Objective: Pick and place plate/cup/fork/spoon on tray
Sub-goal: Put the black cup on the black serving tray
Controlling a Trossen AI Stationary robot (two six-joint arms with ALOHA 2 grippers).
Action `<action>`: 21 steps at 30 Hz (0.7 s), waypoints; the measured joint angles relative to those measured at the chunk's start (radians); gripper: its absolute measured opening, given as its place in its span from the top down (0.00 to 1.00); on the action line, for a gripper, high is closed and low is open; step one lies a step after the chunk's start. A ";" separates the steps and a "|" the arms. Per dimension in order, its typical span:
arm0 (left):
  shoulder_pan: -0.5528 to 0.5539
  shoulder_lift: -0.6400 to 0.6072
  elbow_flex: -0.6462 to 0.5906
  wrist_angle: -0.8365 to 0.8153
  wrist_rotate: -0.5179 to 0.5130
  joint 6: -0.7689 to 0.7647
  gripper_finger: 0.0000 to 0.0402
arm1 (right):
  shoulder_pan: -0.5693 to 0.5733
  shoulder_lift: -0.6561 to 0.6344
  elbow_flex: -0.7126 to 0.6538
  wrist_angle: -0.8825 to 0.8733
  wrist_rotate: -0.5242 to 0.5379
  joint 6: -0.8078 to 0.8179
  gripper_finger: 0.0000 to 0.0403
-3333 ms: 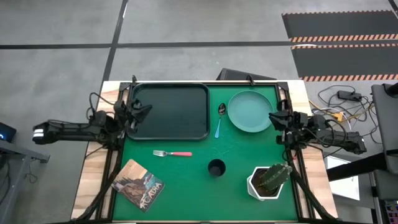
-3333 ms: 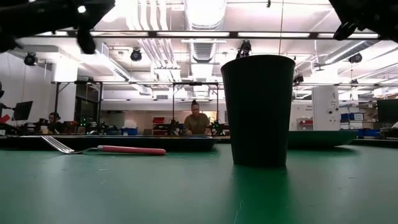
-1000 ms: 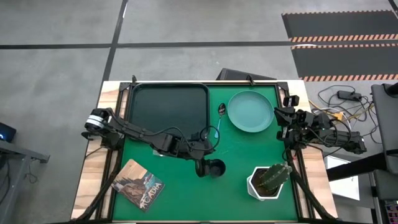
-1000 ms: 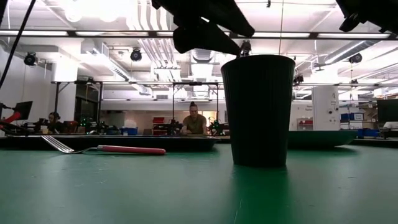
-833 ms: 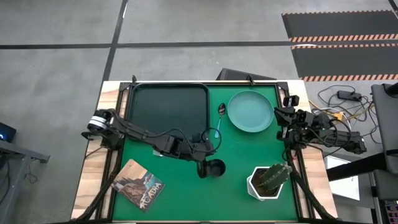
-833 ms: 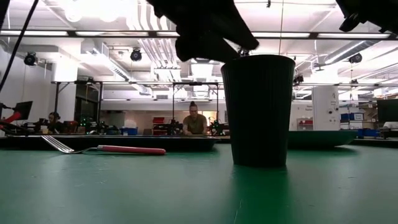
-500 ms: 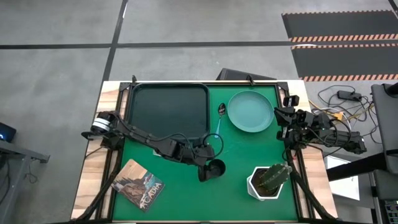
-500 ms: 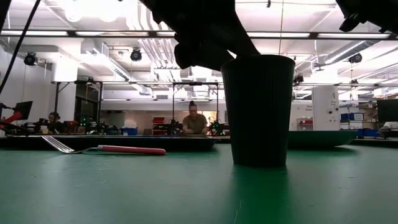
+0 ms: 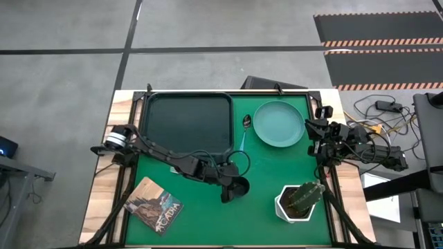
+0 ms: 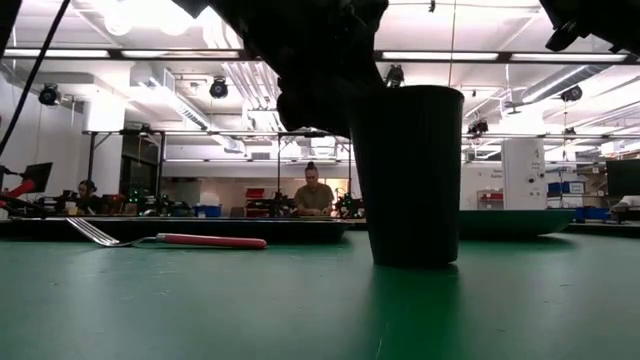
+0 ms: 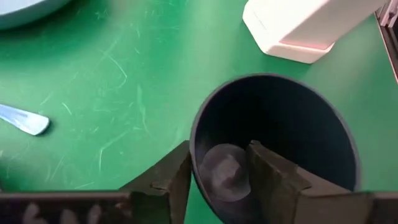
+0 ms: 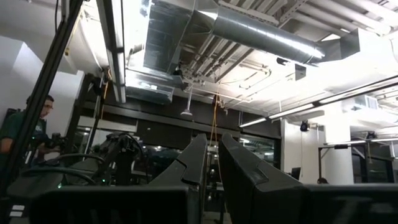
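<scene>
The black cup (image 9: 242, 187) (image 10: 410, 180) stands upright on the green mat. My left gripper (image 9: 230, 188) (image 11: 219, 149) is open at its left rim, one finger inside and one outside. The pink-handled fork (image 10: 165, 239) lies on the mat left of the cup, hidden under my left arm in the high view. The blue-handled spoon (image 9: 243, 137) lies between the black tray (image 9: 149, 124) and the teal plate (image 9: 278, 124). My right gripper (image 9: 309, 133) (image 12: 212, 168) waits shut at the table's right edge. My left gripper straddles the cup's wall near its rim (image 11: 194, 152), coming from above and from the table's left. The outer finger (image 11: 174, 180) lies against the wall's outside. The inner finger (image 11: 270, 180) reaches down inside; whether it touches the wall, I cannot tell. The cup's base rests on the mat.
A white pot with a green plant (image 9: 297, 200) stands close to the cup's right, near the front edge. A printed card (image 9: 154, 205) lies at the front left. People sit at benches in the room beyond the table.
My left gripper has come down and a little toward the table's near edge, until its fingers sit over the cup's left rim. The cup has shifted slightly toward the table's left and still stands on the mat.
</scene>
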 joint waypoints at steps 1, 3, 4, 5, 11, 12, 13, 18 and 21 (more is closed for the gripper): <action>0.000 -0.001 0.000 -0.005 0.000 0.000 0.71 | 0.000 0.000 0.000 0.000 0.000 0.000 0.92; 0.000 -0.004 0.000 -0.004 0.000 0.000 0.75 | 0.000 0.000 0.000 -0.001 0.000 0.000 0.92; 0.000 -0.005 0.000 -0.003 0.000 0.000 0.78 | 0.000 -0.001 0.000 -0.002 0.000 0.000 0.92; -0.001 -0.005 0.000 -0.003 0.000 0.000 0.80 | 0.000 -0.001 0.000 -0.001 0.000 0.000 0.92; 0.000 -0.007 0.004 -0.001 0.000 -0.005 0.92 | 0.000 -0.001 0.000 -0.001 0.000 0.000 0.92; 0.001 -0.009 0.004 -0.001 0.000 -0.015 0.94 | 0.000 -0.001 0.000 -0.001 0.000 0.000 0.92; 0.003 -0.011 0.004 -0.002 0.002 -0.021 0.97 | 0.000 -0.001 0.000 -0.001 0.000 0.000 0.92; 0.012 -0.041 0.004 -0.001 0.003 -0.024 0.99 | 0.000 -0.001 0.000 -0.001 0.000 0.000 0.92; 0.021 -0.080 0.004 -0.004 0.003 -0.024 0.99 | 0.000 -0.001 0.000 -0.001 0.000 0.004 0.92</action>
